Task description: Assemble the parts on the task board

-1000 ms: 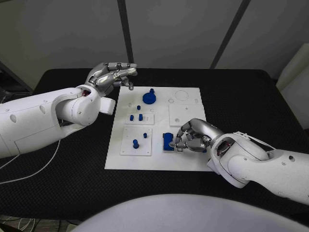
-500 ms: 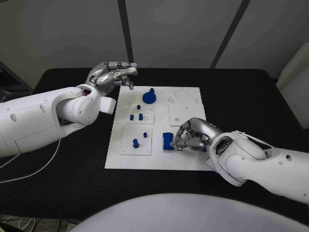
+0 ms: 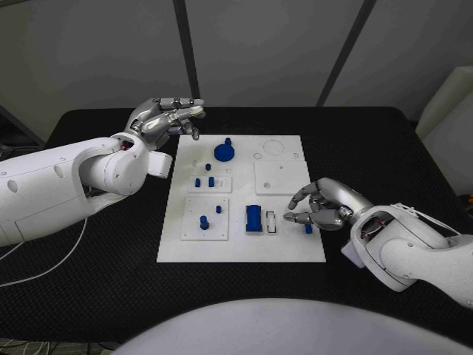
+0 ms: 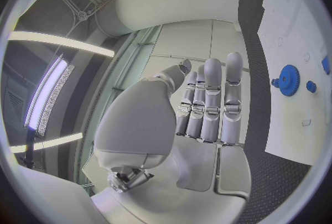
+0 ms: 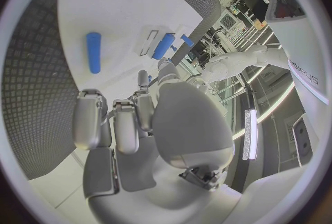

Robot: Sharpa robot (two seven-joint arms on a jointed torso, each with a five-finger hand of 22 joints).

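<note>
The white task board lies mid-table. A blue gear stands at its far end, with small blue pegs just in front of it and two more pegs on the near left plate. A blue block sits in the board beside an empty slot. A short blue cylinder lies loose on the board. My right hand hovers just right of the block, its fingers apart and holding nothing. My left hand is raised beyond the board's far left corner, empty.
The board rests on a black table with bare surface on both sides. My left forearm reaches over the table's left part. A white object stands at the far right.
My right hand has let go of the blue block and moved right, its fingers opening. The block now sits alone in the board and the loose cylinder shows. The left hand has kept still.
</note>
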